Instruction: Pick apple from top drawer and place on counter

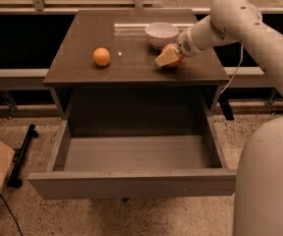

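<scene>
Your tool (170,57) is releasing the apple (179,59) low over the right side of the table (82,68) — released carelessly, it could roll off the near edge or knock the white bowl (161,33) just beyond.

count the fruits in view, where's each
2. The orange fruit sits on the counter's left part; the apple is at the gripper at the counter's right, in front of the white bowl. None shows in the open top drawer; the bowl may hide more.

Red apple (176,59) on counter (131,69) at claw (169,56) — top drawer (131,182) open.
</scene>
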{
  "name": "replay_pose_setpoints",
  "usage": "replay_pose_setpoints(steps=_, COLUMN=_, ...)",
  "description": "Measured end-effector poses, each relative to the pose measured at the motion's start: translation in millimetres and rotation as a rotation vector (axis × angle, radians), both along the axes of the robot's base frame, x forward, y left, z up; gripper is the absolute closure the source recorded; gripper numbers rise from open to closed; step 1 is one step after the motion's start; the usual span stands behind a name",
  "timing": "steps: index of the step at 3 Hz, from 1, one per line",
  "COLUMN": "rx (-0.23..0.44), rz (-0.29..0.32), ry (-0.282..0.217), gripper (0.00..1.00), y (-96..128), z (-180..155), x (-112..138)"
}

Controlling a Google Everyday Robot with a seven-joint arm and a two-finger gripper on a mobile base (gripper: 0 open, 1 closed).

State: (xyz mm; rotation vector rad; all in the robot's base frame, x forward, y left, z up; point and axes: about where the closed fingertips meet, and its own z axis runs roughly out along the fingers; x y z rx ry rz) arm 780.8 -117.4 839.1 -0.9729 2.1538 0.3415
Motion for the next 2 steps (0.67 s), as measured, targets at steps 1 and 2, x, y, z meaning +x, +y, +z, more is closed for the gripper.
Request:
replay_pose_setpoints(steps=1, rx=0.0, rz=0.003, ry=0.002, gripper=0.0, y=1.9, z=-1.7, x=-0.1)
replay_pose_setpoints(steps=2, rx=0.0, rz=0.003, ry=0.002, gripper=0.0, y=1.9, z=-1.7, x=-0.1)
